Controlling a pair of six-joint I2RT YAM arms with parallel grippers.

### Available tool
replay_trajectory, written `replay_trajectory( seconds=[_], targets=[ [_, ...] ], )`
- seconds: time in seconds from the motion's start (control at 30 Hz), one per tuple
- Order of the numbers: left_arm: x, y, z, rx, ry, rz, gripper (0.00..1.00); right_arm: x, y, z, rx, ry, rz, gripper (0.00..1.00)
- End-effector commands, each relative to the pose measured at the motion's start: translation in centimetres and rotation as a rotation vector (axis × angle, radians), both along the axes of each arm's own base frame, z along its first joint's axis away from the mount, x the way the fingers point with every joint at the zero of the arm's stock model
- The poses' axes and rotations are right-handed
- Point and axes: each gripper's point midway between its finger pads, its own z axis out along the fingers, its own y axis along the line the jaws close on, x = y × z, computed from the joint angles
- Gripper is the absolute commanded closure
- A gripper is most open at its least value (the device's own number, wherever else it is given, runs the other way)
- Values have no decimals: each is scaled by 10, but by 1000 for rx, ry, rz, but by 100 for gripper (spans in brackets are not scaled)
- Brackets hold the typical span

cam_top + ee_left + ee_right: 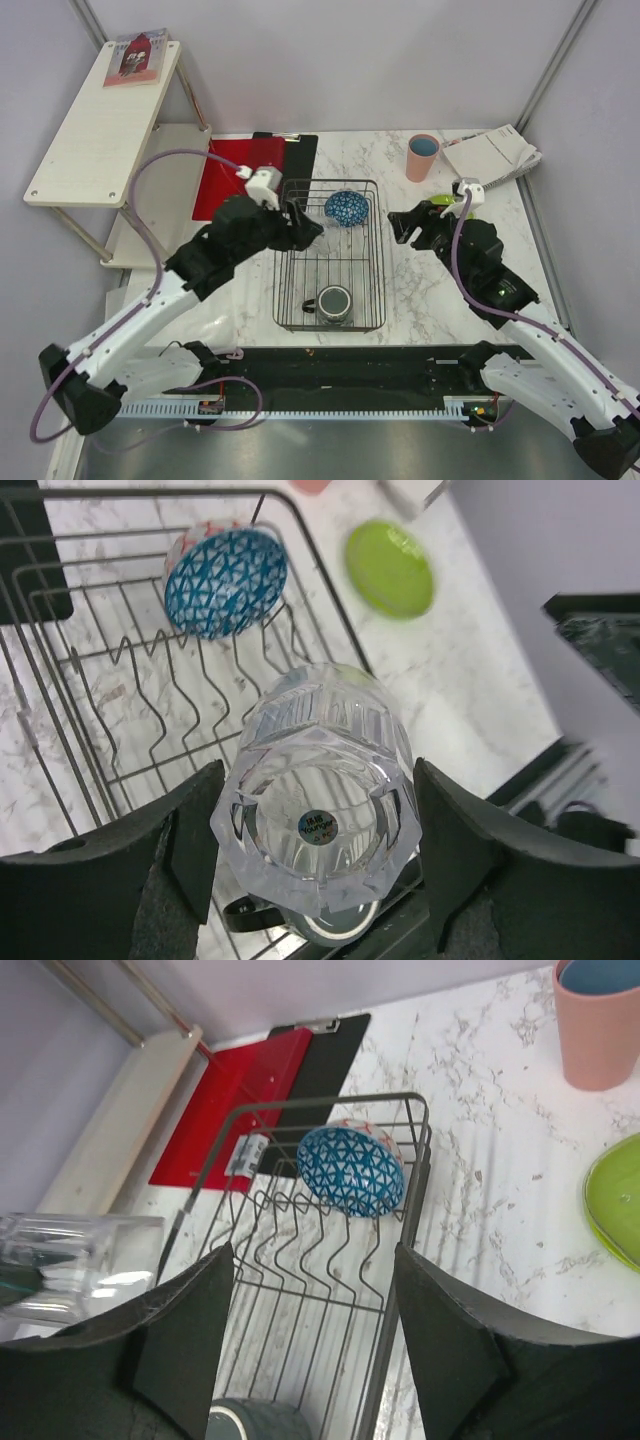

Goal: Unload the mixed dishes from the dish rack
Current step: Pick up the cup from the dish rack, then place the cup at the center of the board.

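Left gripper (318, 830): right up at the lens. Chunky matte black fingers (190, 850) are clamped on both sides of the clear glass (315, 780), so it's got a proper hold on it.
Clear glass: thick, faceted and totally see-through, with a little round sticker on the base facing the camera. It's held tipped on its side over the dish rack (300, 540), by the rack's left rail in the top view. Can't tell if it touches the wires.
Dish rack: thin black wire, rectangular, with raised sides and wavy dividers along the floor. It sits mid-table.
In the rack: a blue patterned bowl (346, 208), glossy with a triangle lattice, is tipped on edge in the far right corner. A dark grey mug (334, 302) stands upside down at the near end.
Right gripper (310, 1340): fingers spread wide with nothing between them, hovering over the table (440, 290) just right of the rack.
Already out: a lime-green plate (620, 1200) lies flat on the table, partly hidden by the right gripper in the top view. A salmon-pink cup (423, 157) with a blue inside stands upright just beyond it.
Table: white marble look with grey veins.
Around: a red clipboard (235, 175) lies flat just beyond the rack's far left corner. A pale wooden shelf (100, 120) is off to the left with a book (137, 57) on top. Some papers (490, 155) sit beside the cup.
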Motion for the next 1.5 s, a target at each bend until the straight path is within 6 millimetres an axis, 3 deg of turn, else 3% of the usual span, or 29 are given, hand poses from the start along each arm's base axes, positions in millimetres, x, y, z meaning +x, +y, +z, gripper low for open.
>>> replay_trajectory(
  seconds=[0.0,0.03,0.07,0.13,0.17,0.2,0.23,0.27,0.4,0.63,1.07,1.27,1.47],
  targets=[
    [-28,-11,58,-349,-54,-241,98,5,-4,21,76,-66,-47,27],
    [-39,-13,56,-386,-30,-322,98,1,5,19,87,-55,6,27],
    [-42,-15,74,-444,-91,-368,98,0,13,19,91,-49,47,27],
    [-63,-18,76,-527,-57,-482,98,-3,27,19,120,-34,113,28],
    [-70,-19,96,-584,-140,-550,98,-7,38,21,146,-43,175,28],
    [-87,-20,94,-639,-90,-630,98,-9,43,22,166,-50,199,30],
    [-89,-19,97,-670,-94,-658,98,-13,49,26,213,-66,237,31],
    [-99,-16,114,-730,-138,-707,98,-19,57,29,236,-74,288,32],
    [-105,-14,118,-773,-152,-757,98,-29,67,36,297,-96,369,38],
    [-99,-15,120,-785,-176,-739,98,-52,77,47,355,-134,494,41],
    [-79,-23,111,-796,-140,-707,98,-98,66,61,332,-206,617,46],
    [-76,-25,112,-804,-135,-709,98,-100,79,52,328,-180,692,46],
    [-76,-25,109,-811,-122,-707,98,-85,93,43,326,-158,703,46]
  ],
)
